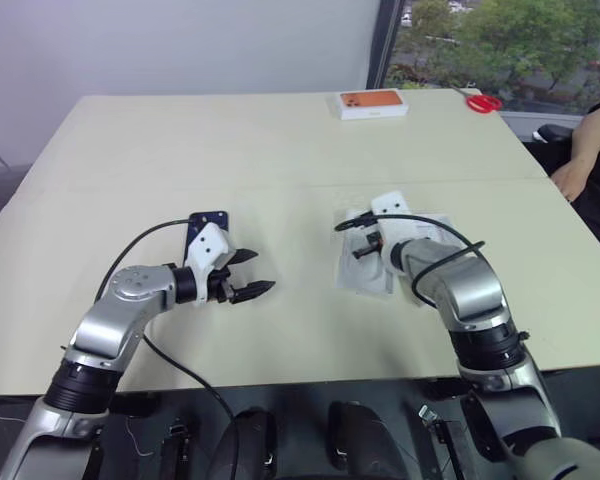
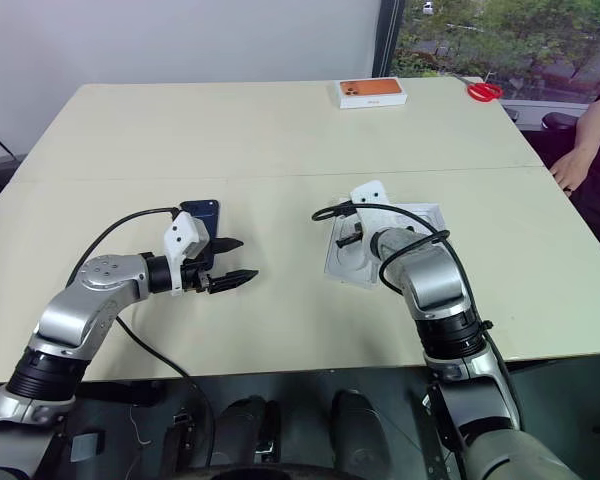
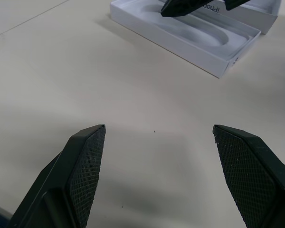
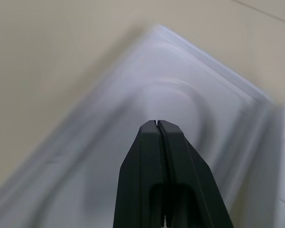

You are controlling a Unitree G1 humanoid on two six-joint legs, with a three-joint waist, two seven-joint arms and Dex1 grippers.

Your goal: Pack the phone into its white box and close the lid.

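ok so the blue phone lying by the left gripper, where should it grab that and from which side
The phone lies flat on the table, partly hidden behind the left gripper, which is open and empty. Being a thin slab, it is probably best pinched across its two long edges, coming down from above. A flat side approach would likely just push it along the table.

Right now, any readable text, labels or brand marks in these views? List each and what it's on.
"iPhone", partly hidden and only partly legible, on the side wall of the white box, seen in the left wrist view.
The orange-printed box at the table's far edge: any print is too small to read.
The phone: no mark can be made out.
Nothing else carries readable text.
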